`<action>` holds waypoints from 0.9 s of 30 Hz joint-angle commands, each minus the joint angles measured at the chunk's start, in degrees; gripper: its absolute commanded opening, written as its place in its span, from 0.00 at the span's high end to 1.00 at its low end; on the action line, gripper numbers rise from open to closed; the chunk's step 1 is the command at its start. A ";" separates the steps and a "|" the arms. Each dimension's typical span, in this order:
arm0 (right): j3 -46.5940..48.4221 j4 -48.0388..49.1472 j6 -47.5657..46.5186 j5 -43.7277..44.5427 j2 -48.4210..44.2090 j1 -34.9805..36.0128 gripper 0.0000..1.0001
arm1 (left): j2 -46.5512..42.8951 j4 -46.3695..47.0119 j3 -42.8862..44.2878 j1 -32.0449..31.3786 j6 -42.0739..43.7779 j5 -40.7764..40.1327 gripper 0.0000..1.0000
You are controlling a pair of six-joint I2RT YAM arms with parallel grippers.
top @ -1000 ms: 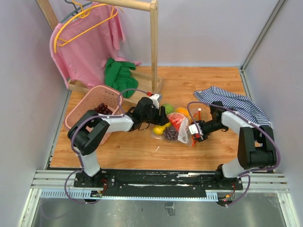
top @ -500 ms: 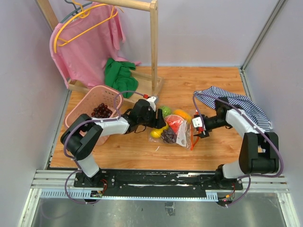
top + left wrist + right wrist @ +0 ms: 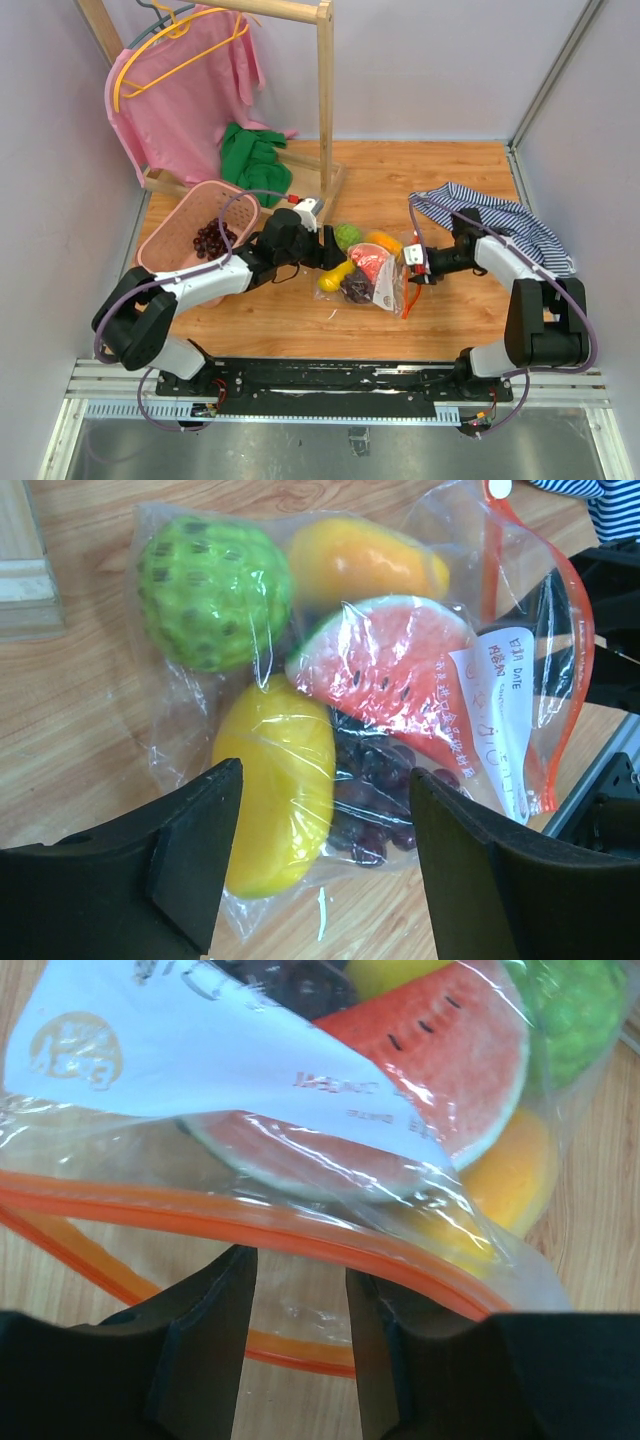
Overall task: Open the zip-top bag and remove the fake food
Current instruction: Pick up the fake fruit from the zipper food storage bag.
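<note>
The zip-top bag [image 3: 388, 288] lies on the wooden table between my grippers, its red-orange zip strip [image 3: 404, 295] toward the right arm. It holds the fake food: a green leafy ball [image 3: 215, 590], an orange fruit [image 3: 365, 560], a yellow fruit [image 3: 275, 780], a watermelon slice [image 3: 390, 670] and dark grapes [image 3: 375, 800]. My left gripper [image 3: 325, 255] is wide open at the bag's left side, and the yellow fruit's end lies between its fingers [image 3: 190, 860]. My right gripper [image 3: 300, 1350] is narrowly open at the bag's mouth, where the two zip strips [image 3: 250, 1225] stand apart. The white label [image 3: 180, 1050] faces up.
A pink basket [image 3: 175, 235] holding another dark grape bunch [image 3: 208, 238] stands at the left. A striped cloth [image 3: 500, 220] lies behind the right arm. A wooden rack post [image 3: 325, 110], a green cloth [image 3: 255, 160] and a pink shirt [image 3: 190, 90] are at the back.
The left arm has swung lower and further left while its gripper stays at the bag's left side. The right gripper has moved slightly back and up at the zip edge. The bag shifted a little.
</note>
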 commanded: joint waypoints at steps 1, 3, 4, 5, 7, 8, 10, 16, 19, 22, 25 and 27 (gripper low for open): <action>2.76 4.34 17.56 -1.54 -0.31 1.25 0.56 | 1.21 1.24 0.46 -0.18 -1.52 -0.27 0.28; 6.76 1.16 25.50 -0.61 1.10 1.18 0.55 | 2.27 4.97 0.78 -0.18 -3.26 0.50 0.28; 8.43 -0.44 28.75 0.37 1.56 1.17 0.53 | 2.88 6.87 0.71 -0.18 -4.12 0.72 0.28; 9.99 -1.64 32.39 1.78 2.00 1.17 0.51 | 3.56 8.41 0.78 -0.18 -4.79 0.84 0.29; 12.80 -4.50 37.58 2.71 3.04 1.05 0.45 | 5.07 10.22 1.03 -0.54 -5.59 0.71 0.30; 13.97 -6.17 39.52 2.36 3.69 1.08 0.42 | 5.73 10.74 1.16 -0.84 -5.74 0.42 0.30; 15.82 -9.40 42.50 0.50 5.40 1.08 0.37 | 6.95 11.61 1.29 -1.61 -6.17 -0.12 0.31; 18.08 -10.81 51.03 -0.43 10.69 1.42 0.34 | 10.33 12.11 1.74 -3.20 -6.60 -2.20 0.37; 16.42 -8.26 53.20 1.68 10.96 1.41 0.35 | 11.13 12.02 1.83 -3.51 -6.35 -2.91 0.38; 14.77 -6.06 55.17 3.09 10.29 1.43 0.36 | 12.18 11.87 1.99 -3.52 -6.13 -3.21 0.39; 13.92 -4.16 57.48 3.36 10.11 1.50 0.37 | 13.23 11.86 2.13 -3.59 -6.11 -2.71 0.40; 14.05 -3.64 58.72 2.88 10.96 1.71 0.37 | 14.06 12.00 2.38 -3.73 -6.05 -1.65 0.42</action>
